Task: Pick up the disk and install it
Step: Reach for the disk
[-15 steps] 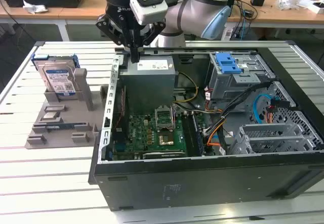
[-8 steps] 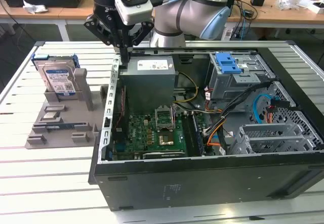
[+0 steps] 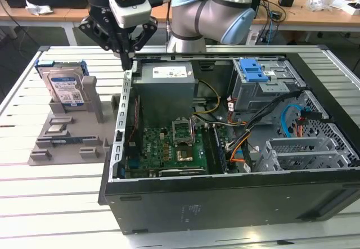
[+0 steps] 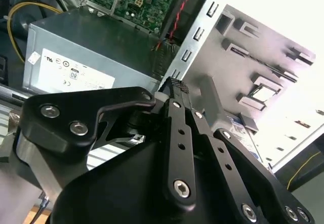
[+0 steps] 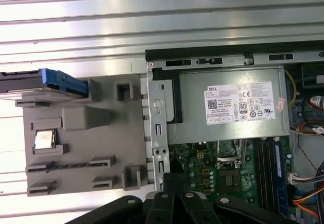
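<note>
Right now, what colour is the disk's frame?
Bright blue; the disk shows best in the exterior view.

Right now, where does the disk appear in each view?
Exterior view: disk upright in the grey fixture, at the exterior view's left.
First wrist view: edge-on at the fixture's end, apart from the case.
Second wrist view: a white-and-blue patch beside the fixture may be it; cannot tell.
Shared landmark: the fixture.

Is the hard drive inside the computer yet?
Out: the silver, blue-framed hard drive stands upright in a grey plastic holder beside the black case.
</note>
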Robot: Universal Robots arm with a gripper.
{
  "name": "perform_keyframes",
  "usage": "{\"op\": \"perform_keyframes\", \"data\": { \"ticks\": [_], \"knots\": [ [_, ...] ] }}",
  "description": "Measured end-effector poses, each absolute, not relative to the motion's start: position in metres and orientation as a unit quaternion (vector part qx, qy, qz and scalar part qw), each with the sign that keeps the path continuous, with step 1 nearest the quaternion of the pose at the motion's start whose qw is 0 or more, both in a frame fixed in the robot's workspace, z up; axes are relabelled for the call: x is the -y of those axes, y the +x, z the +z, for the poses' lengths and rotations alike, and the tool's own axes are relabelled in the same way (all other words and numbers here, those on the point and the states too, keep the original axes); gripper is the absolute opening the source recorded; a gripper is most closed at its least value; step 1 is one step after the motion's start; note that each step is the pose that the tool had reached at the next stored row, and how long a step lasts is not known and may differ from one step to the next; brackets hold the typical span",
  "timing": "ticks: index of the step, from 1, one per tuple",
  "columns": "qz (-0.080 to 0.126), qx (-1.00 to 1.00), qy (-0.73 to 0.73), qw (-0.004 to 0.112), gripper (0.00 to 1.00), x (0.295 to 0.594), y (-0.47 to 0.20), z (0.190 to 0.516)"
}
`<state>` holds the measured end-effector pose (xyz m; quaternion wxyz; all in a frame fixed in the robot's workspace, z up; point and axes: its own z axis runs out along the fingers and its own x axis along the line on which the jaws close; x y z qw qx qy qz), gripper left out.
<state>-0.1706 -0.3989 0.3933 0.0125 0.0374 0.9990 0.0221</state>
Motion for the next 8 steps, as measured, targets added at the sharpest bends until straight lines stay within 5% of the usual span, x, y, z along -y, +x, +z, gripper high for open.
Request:
{"op": "perform_keyframes", "data": {
  "ticks": [8],
  "knots": [
    [0.022,-0.999,0.037,0.012,0.11,0.399,-0.192,0.393]
  ]
}}
